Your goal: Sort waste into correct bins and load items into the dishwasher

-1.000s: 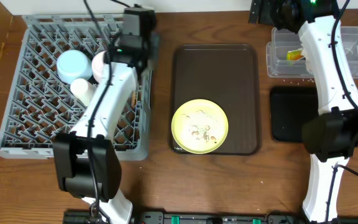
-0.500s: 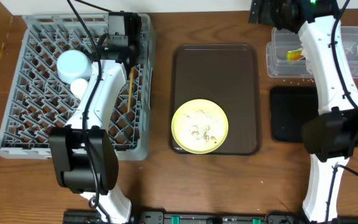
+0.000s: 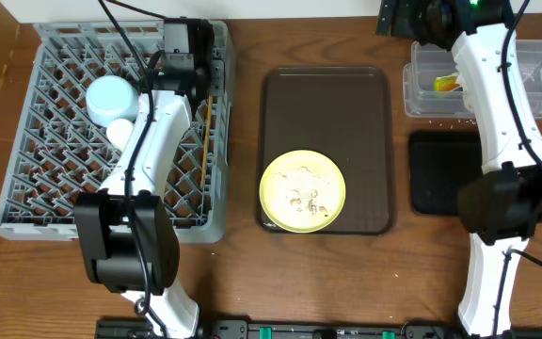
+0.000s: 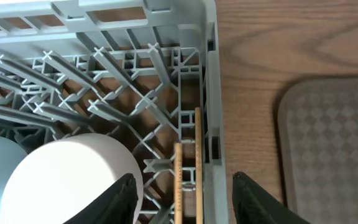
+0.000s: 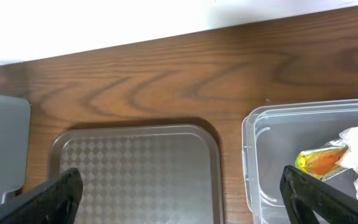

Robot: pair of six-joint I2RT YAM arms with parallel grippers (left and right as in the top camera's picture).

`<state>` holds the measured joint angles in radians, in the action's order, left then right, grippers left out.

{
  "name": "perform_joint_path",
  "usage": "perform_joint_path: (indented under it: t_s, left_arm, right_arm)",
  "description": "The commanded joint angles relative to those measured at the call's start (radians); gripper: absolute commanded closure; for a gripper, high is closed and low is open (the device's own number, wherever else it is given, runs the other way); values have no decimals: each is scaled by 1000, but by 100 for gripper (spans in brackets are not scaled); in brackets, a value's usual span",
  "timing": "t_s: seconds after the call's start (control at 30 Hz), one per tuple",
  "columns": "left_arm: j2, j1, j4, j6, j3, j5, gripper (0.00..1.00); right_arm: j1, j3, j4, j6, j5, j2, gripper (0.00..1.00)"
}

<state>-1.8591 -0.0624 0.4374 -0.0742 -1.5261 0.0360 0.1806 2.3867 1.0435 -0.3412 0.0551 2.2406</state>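
1. Left end effector [image 4: 185, 190]: jaws part-open, gripping nothing; chopsticks [image 4: 188, 168] lie below in the rack [image 4: 211, 93], against its right wall.
2. Right end effector [image 5: 185, 196]: wide open, empty, near the clear tub [image 5: 248, 162].
3. Risk: thin chopsticks may slip through the lattice, or snag a finger on lifting.
4. Room: open above; rack wall close rightward; plate [image 3: 302, 191] awaits on the tray [image 3: 326, 104].

Wooden table [image 3: 243, 282] carries four items directly: grey dish rack [image 3: 26, 226] at left, dark brown serving tray [image 3: 327, 104] at centre, clear plastic tub [image 3: 408, 89] far right, black tray [image 3: 436, 174] just before it, not touching.
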Motion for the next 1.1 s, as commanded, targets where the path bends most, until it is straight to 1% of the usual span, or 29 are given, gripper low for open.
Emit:
perform_joint_path:
  t_s: [0.0,0.03,0.07,0.2,0.27,0.3,0.37,0.47,0.53,0.63,0.67,0.73,0.9,1.0,1.03,1.07]
  left_arm:
    - [95,3,4,50,-3,5,43]
    - [120,7,14,51,-3,13,38]
    - [146,14,28,62,-3,33,35]
    - [238,78,82,196,-3,159,32]
    - [270,130,107,250,-3,187,21]
    - [282,162,124,267,-3,186,18]
    - [292,221,157,285,-3,186,16]
    - [290,312,238,287,-3,186,13]
    - [290,369,303,314,-3,185,13]
    - [290,435,364,362,-3,185,12]
    - [290,454,378,381,-3,185,12]
    - [290,481,381,411,-3,185,12]
    - [290,499,381,413,-3,185,11]
    - [290,499,381,413,-3,185,11]
    - [290,499,381,413,-3,185,11]
    - [290,499,381,413,-3,185,11]
  right_arm:
    - [-11,5,2,-13,-6,3,1]
    - [-11,5,2,-13,-6,3,1]
    - [-11,5,2,-13,-6,3,1]
    - [-11,5,2,-13,-6,3,1]
    - [-11,5,2,-13,-6,3,1]
    - [-11,5,2,-13,-6,3,1]
    - [-11,5,-11,-50,25,3,1]
    - [-9,5,-5,-116,134,3,1]
    - [-9,5,10,-113,201,3,1]
    - [-4,5,24,-114,209,4,1]
    - [1,3,27,-101,208,4,1]
    - [22,-8,38,-30,208,4,1]
    - [107,-59,146,216,196,14,3]
    - [158,-116,201,298,185,16,10]
    - [195,-169,206,352,185,17,23]
    - [213,-198,206,375,184,17,28]
